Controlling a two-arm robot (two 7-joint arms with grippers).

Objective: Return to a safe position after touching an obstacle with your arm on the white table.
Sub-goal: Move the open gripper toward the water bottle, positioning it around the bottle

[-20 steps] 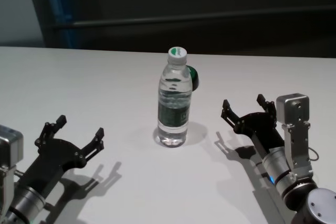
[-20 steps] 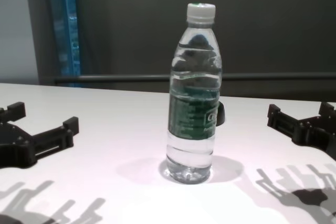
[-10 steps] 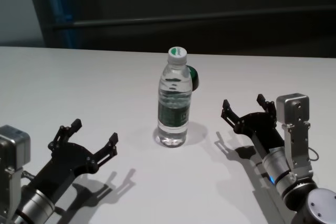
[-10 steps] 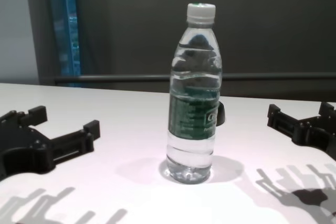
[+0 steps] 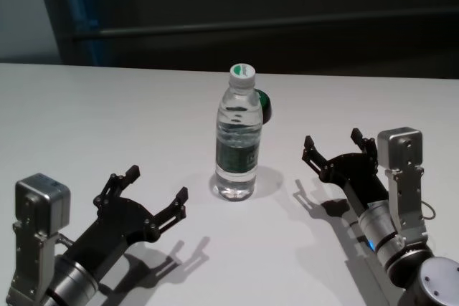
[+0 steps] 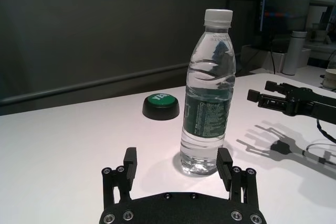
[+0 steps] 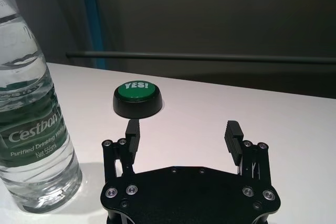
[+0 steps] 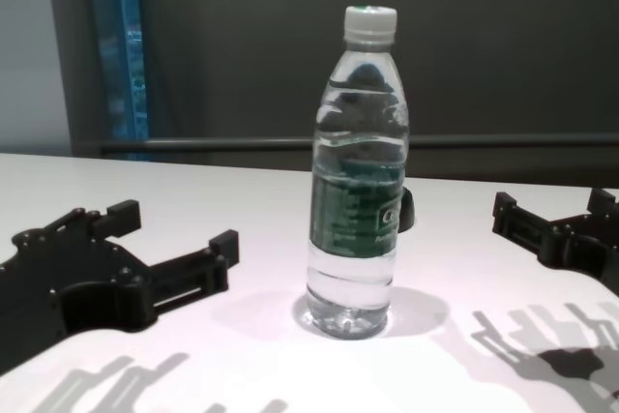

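Upright bottle (image 5: 237, 136) on table (image 5: 107, 112); left gripper (image 5: 155, 192) near-left, right gripper (image 5: 339, 147) right, both fingers apart, neither touching it.

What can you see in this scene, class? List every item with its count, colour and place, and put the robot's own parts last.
water bottle: one, clear with white cap and dark green label, upright near the middle of the table, touching neither gripper.
button: one, green top reading "YES!" on a black base, on the table just behind the bottle.
white table: one, glossy white, under everything.
rail: one, dark, along the dark wall beyond the table.
left gripper: one, black, fingers open, low over the table on the bottle's left side, pointing toward it.
right gripper: one, black, fingers open, low over the table on the bottle's right side.
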